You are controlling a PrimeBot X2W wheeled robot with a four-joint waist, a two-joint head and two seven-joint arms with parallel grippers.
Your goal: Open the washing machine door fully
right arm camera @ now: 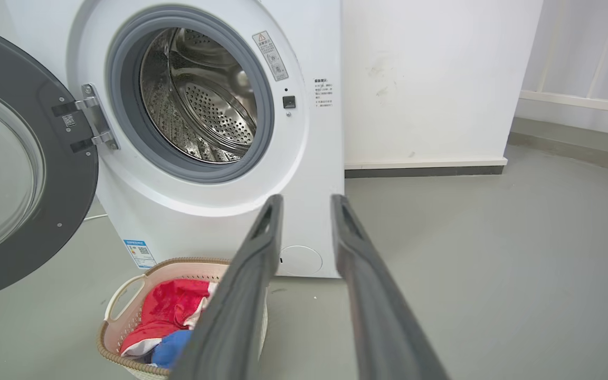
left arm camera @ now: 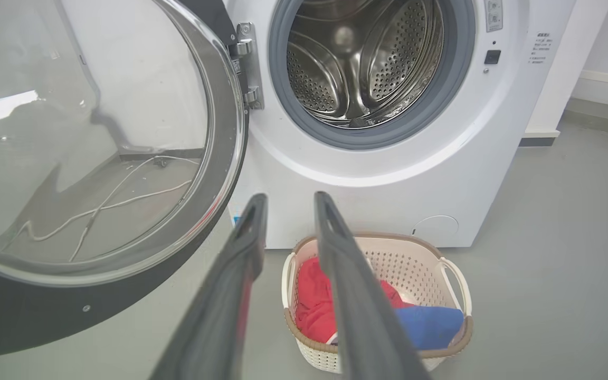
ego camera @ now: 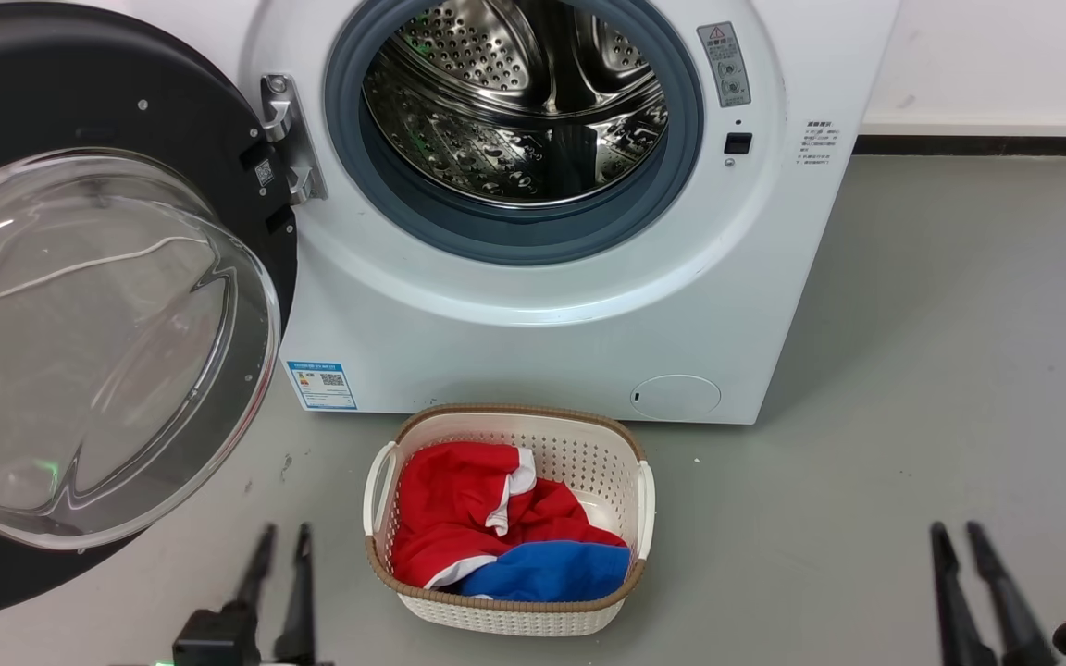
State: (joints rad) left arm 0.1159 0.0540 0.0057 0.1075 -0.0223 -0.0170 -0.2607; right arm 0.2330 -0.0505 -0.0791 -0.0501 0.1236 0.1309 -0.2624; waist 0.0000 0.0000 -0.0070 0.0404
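The white washing machine (ego camera: pixel 533 333) stands ahead with its steel drum mouth uncovered. Its washing machine door (ego camera: pixel 98 342), a black disc with a bulging clear glass bowl, is swung wide out to the left on its metal hinge (ego camera: pixel 291 139). The same door (left arm camera: pixel 98 158) looms large in the left wrist view and sits at the left edge (right arm camera: pixel 19 174) of the right wrist view. My left gripper (ego camera: pixel 281 536) is low at the lower left, open, holding nothing, just right of the door's bottom rim. My right gripper (ego camera: pixel 954 535) is open and empty at the lower right, far from the machine.
A white laundry basket (ego camera: pixel 630 462) with a brown rim stands on the grey floor right before the machine, holding red and blue clothes (ego camera: pixel 496 527). Grey floor stretches to the right of the machine (right arm camera: pixel 494 253). A white wall with a dark skirting runs behind.
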